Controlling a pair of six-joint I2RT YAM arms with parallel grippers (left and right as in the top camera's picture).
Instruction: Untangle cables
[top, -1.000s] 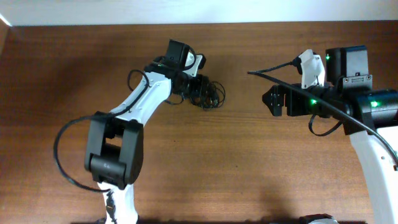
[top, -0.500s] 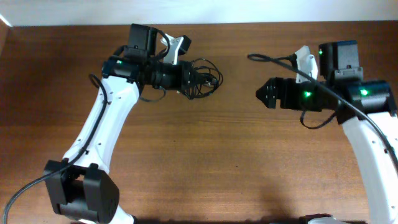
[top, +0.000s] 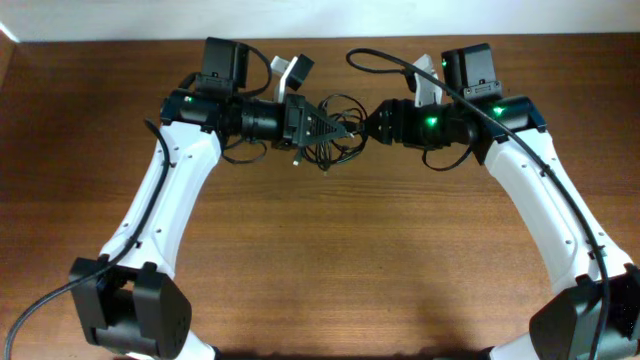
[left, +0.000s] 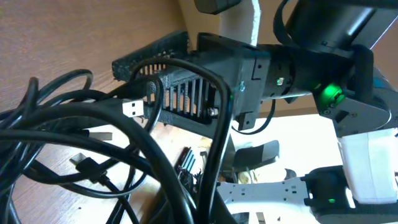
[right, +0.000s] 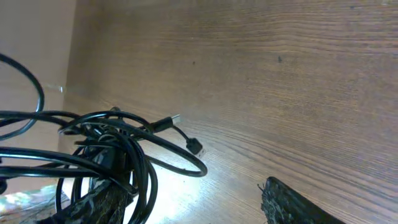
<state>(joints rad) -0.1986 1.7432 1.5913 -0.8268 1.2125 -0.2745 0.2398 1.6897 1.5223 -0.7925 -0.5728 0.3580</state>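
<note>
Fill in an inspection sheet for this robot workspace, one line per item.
Surface: brown wooden table, wood grain showing.
Job's things: thin black cables in one tangle between the arms; a silvery plug shows.
Clutter: nothing seen.
Grippers: left hand shut on the cables; right hand open at the tangle's edge.
Cables: thicker arm cords loop off the arms.
Surroundings: pale strip beyond the table's far edge.
</note>
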